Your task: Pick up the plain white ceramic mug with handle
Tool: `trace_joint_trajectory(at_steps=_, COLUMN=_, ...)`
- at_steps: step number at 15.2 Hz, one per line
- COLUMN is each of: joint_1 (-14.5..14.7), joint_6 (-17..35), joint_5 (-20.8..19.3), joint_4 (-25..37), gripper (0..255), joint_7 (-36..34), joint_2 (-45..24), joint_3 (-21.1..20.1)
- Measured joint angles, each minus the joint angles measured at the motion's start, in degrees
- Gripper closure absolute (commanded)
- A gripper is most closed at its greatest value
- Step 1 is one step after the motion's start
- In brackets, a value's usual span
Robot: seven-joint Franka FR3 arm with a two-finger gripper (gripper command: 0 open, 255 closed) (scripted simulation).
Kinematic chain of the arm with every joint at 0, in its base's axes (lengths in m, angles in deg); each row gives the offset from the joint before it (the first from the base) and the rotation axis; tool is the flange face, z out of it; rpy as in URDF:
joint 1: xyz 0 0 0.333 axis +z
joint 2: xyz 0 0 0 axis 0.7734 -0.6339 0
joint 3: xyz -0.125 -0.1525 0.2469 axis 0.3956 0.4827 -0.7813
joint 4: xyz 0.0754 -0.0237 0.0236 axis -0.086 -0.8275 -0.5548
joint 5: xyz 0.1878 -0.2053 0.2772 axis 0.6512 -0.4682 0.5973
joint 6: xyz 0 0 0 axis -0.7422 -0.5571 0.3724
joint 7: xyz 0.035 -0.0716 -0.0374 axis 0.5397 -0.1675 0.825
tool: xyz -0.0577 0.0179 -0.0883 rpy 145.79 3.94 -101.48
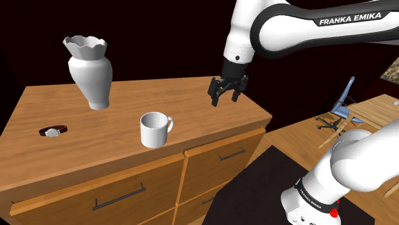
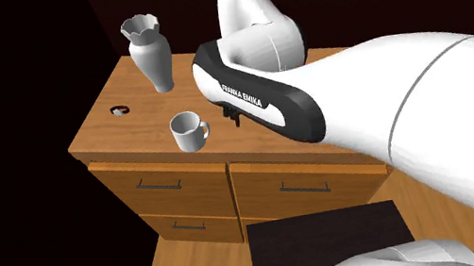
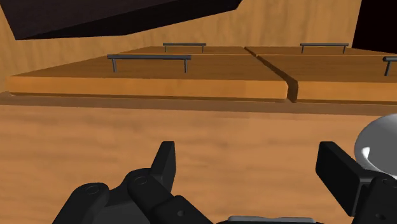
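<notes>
White mug (image 1: 152,133) — upright, outside spread jaws

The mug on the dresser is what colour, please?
The mug is plain white; the shoulder view shows it best.

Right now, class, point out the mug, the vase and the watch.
Mug (image 1: 152,134): shoulder view, on its outer wall.
Vase (image 1: 94,78): shoulder view, on its belly.
Watch (image 1: 53,132): shoulder view, on its face.

One white mug (image 1: 155,129), one white vase (image 1: 91,71), one wristwatch (image 1: 54,131), one wooden dresser (image 1: 160,96)
</notes>
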Motion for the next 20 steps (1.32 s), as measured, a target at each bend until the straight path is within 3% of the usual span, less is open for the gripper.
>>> trace_joint_trajectory(at_steps=7, joint_1=0.7, joint_6=4.7, joint_5=-2.7, joint_4=8.3, gripper=0, joint_7=-10.4, joint_2=-12.6, joint_3=-6.4)
trace_joint_trajectory(at_steps=11, joint_1=1.7, joint_6=6.0, joint_5=-7.2, joint_4=16.2, gripper=0, joint_7=-17.2, joint_2=-22.4, joint_3=-9.3)
trace_joint_trajectory(at_steps=20, joint_1=9.3, joint_6=3.7, joint_5=-18.4, joint_4=37.6, gripper=0, joint_7=-30.4, joint_2=-43.5, joint_3=-10.6)
